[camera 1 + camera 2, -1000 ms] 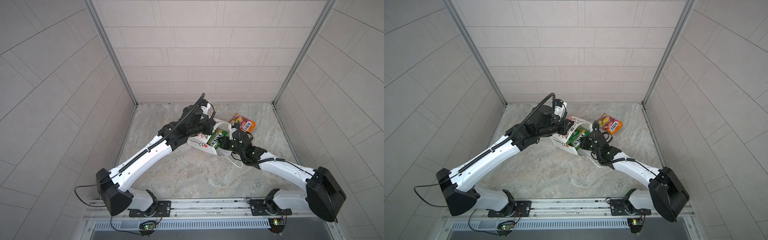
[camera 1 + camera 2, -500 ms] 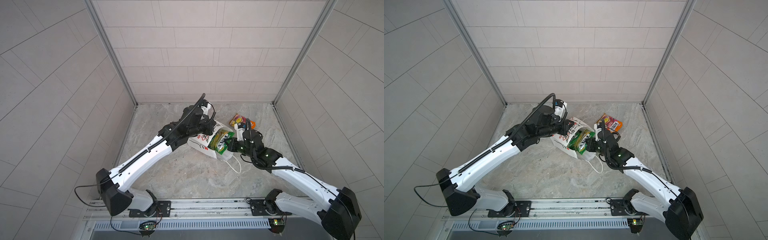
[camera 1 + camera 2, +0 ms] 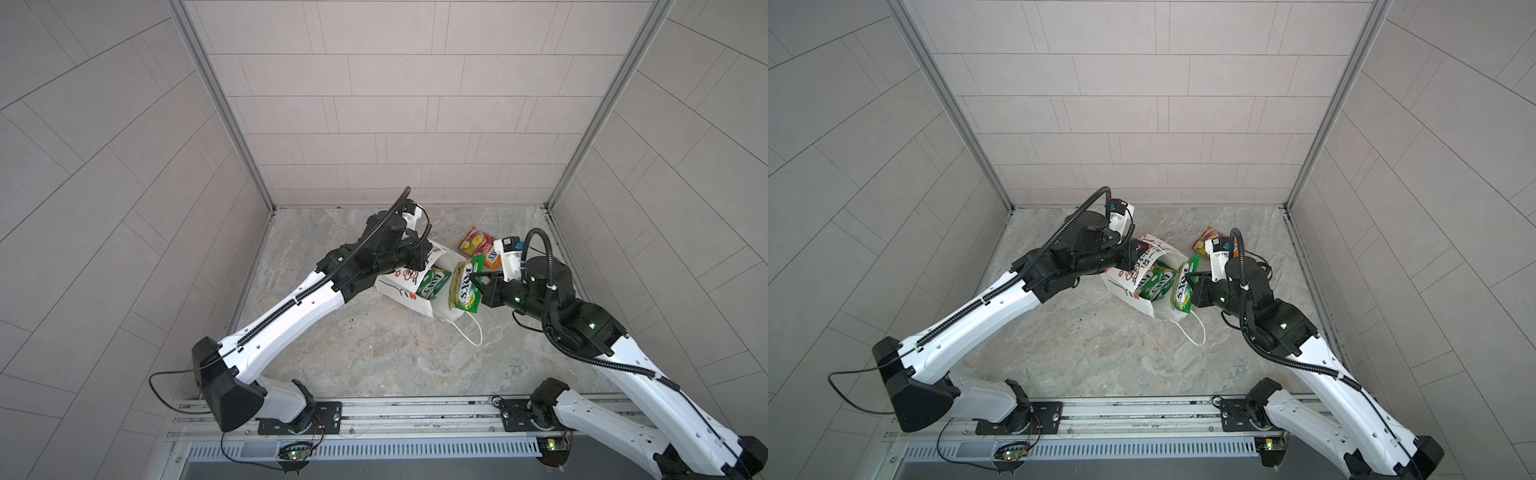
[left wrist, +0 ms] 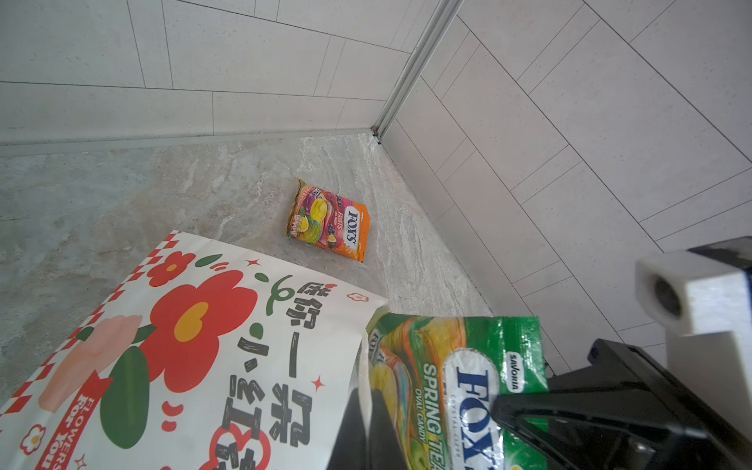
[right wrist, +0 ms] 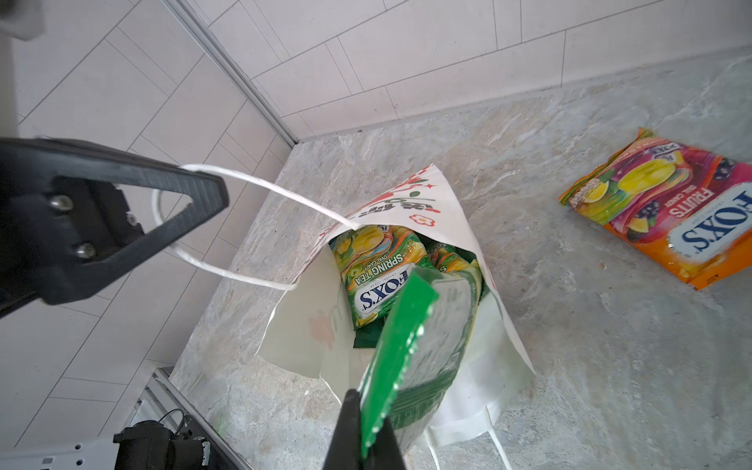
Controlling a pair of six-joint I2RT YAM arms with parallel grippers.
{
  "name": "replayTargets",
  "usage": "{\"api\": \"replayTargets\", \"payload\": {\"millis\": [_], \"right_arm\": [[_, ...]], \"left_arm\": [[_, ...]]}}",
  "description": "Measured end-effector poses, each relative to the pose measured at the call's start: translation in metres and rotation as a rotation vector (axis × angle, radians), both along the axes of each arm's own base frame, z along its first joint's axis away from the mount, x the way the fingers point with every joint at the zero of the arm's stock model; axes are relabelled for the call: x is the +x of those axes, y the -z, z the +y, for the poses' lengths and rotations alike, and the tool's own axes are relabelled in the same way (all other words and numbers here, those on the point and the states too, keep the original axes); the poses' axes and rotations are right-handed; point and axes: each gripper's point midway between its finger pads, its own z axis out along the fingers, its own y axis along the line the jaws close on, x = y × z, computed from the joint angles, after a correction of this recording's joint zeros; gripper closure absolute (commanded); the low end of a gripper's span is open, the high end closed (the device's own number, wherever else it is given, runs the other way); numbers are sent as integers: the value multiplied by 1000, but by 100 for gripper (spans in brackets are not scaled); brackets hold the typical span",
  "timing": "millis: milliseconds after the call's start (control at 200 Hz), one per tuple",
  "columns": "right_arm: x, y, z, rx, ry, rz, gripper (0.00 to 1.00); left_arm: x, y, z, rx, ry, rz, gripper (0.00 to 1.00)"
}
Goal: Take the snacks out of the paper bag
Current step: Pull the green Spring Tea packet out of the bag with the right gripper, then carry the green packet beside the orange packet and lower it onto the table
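Observation:
The white paper bag [image 3: 397,286] [image 3: 1121,284] with its red flower print [image 4: 195,325] leans on the marble floor, mouth toward the right arm. My left gripper [image 4: 366,423] [image 3: 1140,254] is shut on its white cord handle [image 5: 260,185], holding the mouth up. My right gripper [image 5: 368,431] [image 3: 482,283] is shut on the top edge of a yellow-green FOX'S packet [image 5: 427,333] [image 3: 463,291] [image 3: 1183,291] [image 4: 468,386], which hangs over the bag's mouth. Another yellow-green packet [image 5: 378,280] [image 3: 434,282] lies inside. An orange-pink packet [image 3: 476,243] [image 4: 329,221] [image 5: 671,215] lies on the floor beyond the bag.
Tiled walls close in the floor on three sides, and the orange-pink packet lies near the back right corner [image 4: 376,134]. The bag's other cord handle [image 3: 469,332] trails loose on the floor toward the front. A metal rail [image 3: 415,415] with both arm bases runs along the front edge.
My right gripper has risen and drawn back to the right with the yellow-green packet, bringing it up from inside the bag to above its mouth. The left gripper kept its hold.

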Motion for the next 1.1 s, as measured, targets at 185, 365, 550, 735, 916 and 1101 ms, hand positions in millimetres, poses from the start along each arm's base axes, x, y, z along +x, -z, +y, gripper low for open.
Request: {"api": "replayTargets", "payload": {"millis": [185,365,550,735,916,1101], "right_arm": [[-13,-28,-19,-30,33,-55,100],[-26,-50,-43,-53,96,-115,100],[-34,-60,-70,-102,192,-149,100],[-32,-53,-91,-193,279,-140,100],[-16,-34,-102,-316,337,-90,100],[8,-6,-119,-397,407,-9,100]], "left_arm": [[0,0,0,1,-1,-1,100],[0,0,0,1,-1,-1,100],[0,0,0,1,-1,0,100],[0,3,0,4,-1,4,100],[0,2,0,3,1,3,100],[-1,2,0,1,2,4,100]]}}
